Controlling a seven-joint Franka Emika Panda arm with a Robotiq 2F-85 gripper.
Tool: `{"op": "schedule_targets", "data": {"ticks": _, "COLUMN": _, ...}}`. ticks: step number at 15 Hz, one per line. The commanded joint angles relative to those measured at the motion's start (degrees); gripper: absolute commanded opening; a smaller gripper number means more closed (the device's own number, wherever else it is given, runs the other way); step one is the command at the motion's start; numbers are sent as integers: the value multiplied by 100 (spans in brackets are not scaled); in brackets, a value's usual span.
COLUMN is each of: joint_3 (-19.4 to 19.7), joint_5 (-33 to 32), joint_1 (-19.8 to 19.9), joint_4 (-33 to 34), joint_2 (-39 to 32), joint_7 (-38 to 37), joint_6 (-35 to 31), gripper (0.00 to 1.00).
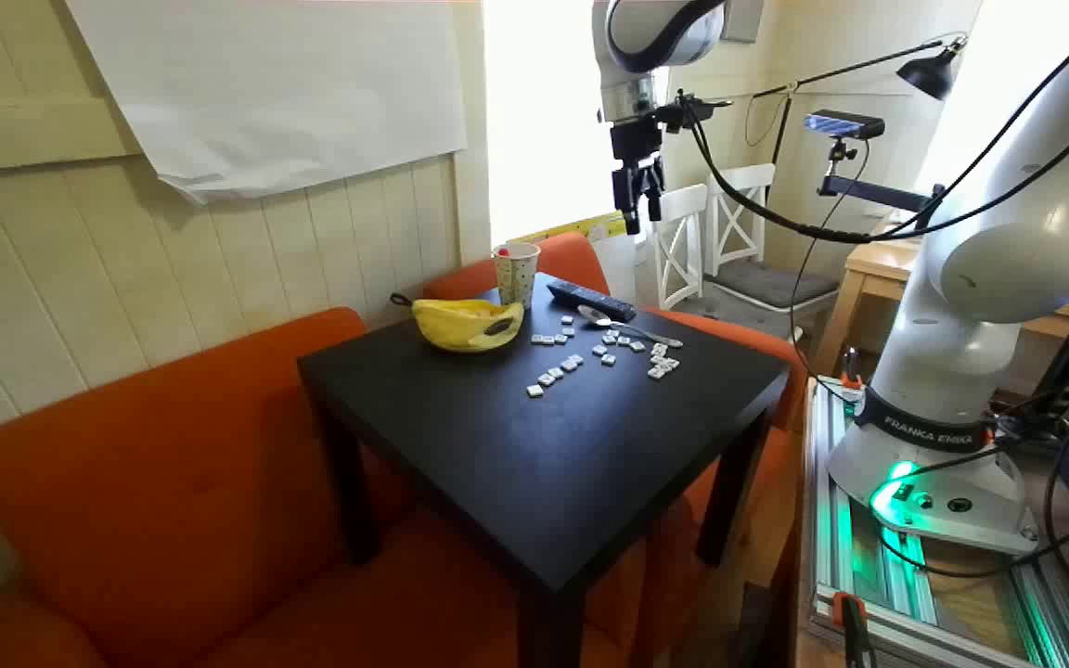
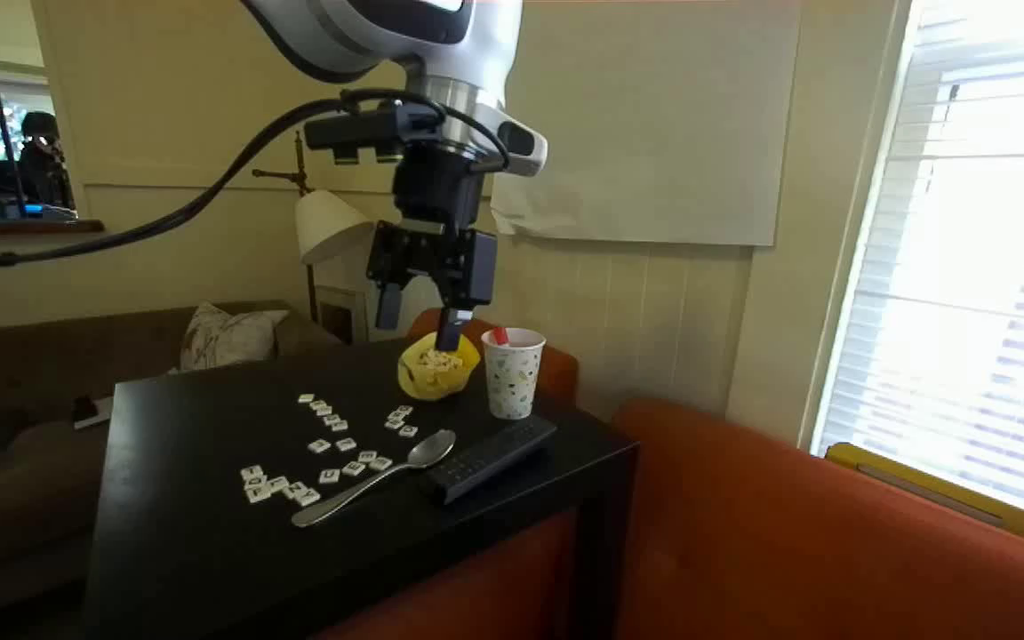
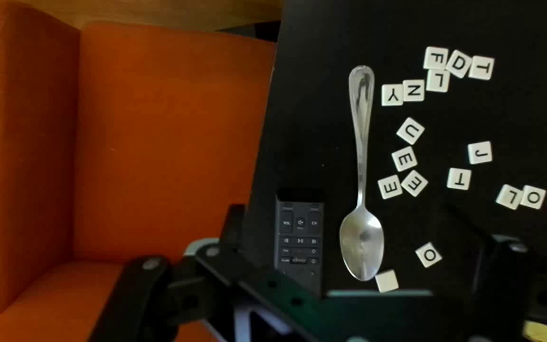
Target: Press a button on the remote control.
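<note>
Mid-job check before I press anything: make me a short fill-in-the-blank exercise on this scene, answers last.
The silver metal spoon lies ____ the long black remote control and the small white square tiles.
On the remote, the mute key sits between the key marked VOL and one marked ____.
The black two-fingered gripper is not shut but ____.
The yellow bowl is shaped like a ____.

Missing words: between; CH; open; banana.

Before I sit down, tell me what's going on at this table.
A robot arm holds its open, empty pincer above the black table. The remote control it is meant to press lies face up beside a spoon, with letter tiles scattered nearby. The pincer touches nothing, so none of the remote's buttons is being pressed.
</note>
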State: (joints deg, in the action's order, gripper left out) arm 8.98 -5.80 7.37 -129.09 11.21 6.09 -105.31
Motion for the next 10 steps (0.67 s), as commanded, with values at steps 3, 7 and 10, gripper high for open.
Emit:
{"op": "schedule_targets", "data": {"ticks": 3, "joint_3": -15, "joint_5": 4, "joint_1": 17, "joint_4": 8, "joint_2": -3, "joint_7": 4, "joint_6": 9, "gripper": 100}}
{"op": "schedule_targets", "data": {"ticks": 7, "joint_3": 57, "joint_5": 173, "joint_1": 35, "joint_4": -93, "joint_2": 44, "joint_7": 175, "joint_6": 78, "gripper": 100}}
{"op": "schedule_targets", "data": {"ticks": 10, "joint_3": 197, "joint_5": 367, "joint_1": 117, "joint_4": -421, "joint_2": 137, "joint_7": 146, "joint_6": -306, "gripper": 100}}
